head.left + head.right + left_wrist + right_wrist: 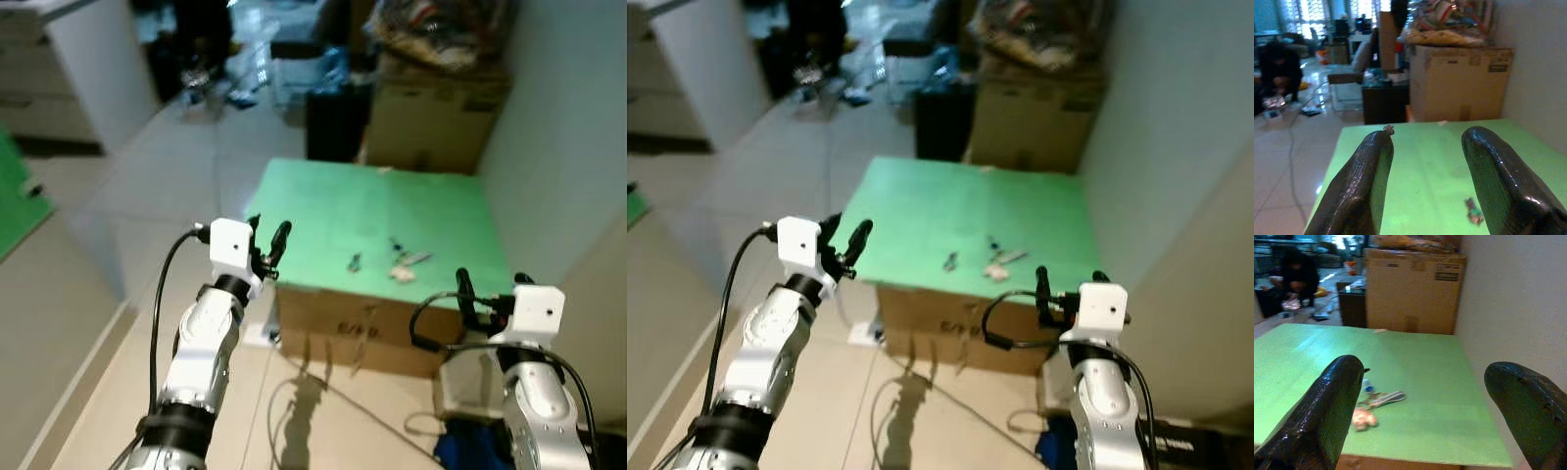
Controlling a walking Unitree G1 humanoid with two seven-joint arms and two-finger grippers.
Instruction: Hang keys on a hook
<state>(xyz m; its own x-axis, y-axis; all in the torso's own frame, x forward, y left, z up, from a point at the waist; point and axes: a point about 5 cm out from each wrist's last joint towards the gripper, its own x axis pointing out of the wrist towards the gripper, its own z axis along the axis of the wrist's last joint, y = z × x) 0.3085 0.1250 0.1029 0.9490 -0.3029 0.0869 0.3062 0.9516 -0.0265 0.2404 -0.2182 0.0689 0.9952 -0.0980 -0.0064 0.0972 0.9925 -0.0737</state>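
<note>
one small silvery bunch of keys (1374,404) on green board (323,211); both grippers' fingers apart.

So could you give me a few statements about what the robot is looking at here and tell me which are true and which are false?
1. The keys lie on a green surface. True.
2. The right gripper is shut on the keys. False: it is open and holds nothing, with the keys beyond its fingertips.
3. The left gripper is open. True: the left wrist view shows a wide gap between its fingers.
4. The green surface rests on a cardboard box. True.
5. The keys lie at the far edge of the surface. False: they lie near its front edge, toward the robot's right.
6. A person stands right beside the keys. False: the person crouches on the floor far behind the surface.
</note>
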